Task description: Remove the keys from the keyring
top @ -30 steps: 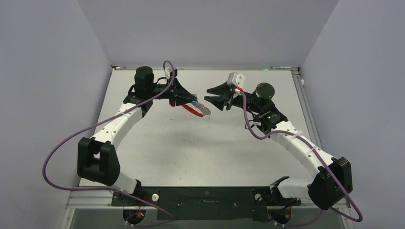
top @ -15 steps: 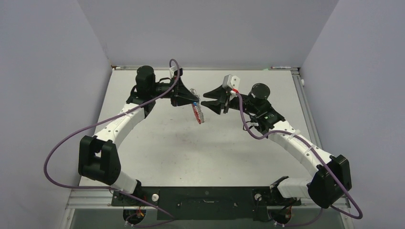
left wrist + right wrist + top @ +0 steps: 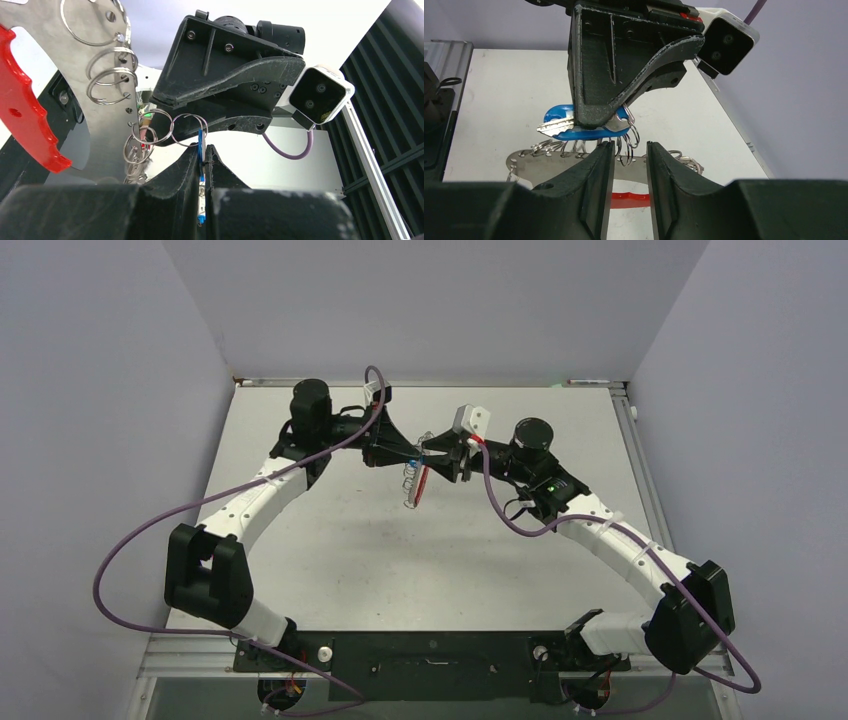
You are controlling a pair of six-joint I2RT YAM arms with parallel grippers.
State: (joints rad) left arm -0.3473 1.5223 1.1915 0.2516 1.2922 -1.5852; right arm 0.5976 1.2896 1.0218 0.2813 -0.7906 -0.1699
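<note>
**A:** Start nearest us. Is anything off yet?

**B:** Not that I can see. No loose key shows on the table [image 3: 330,540], so I judge none has been removed.

**A:** And the keyring?

**B:** Further back, the keyring [image 3: 418,483] hangs over the far half of the table with its red band pointing down. It looks to be off the surface. The loops [image 3: 107,85] run in a row along its edge.

**A:** What holds it up?

**B:** The left gripper [image 3: 202,154]. Its fingers are clamped on the blue key [image 3: 569,131], and that key is threaded on a loop, so the whole keyring dangles from it.

**A:** And the other arm?

**B:** The right gripper [image 3: 630,150] sits just beside the left one, facing it. Its fingers are apart, with a loop or two in or just beyond the gap. I can't tell if they touch any wire.

**A:** So where does the task stand?

**B:** At the very start, I'd say. The blue key is gripped but not freed. The likely next job is to work its loop off while the left keeps hold.

**A:** Other keys?

**B:** Something silver bunches low among the loops, but it's too small to tell, so treat every key as yet to do
</note>
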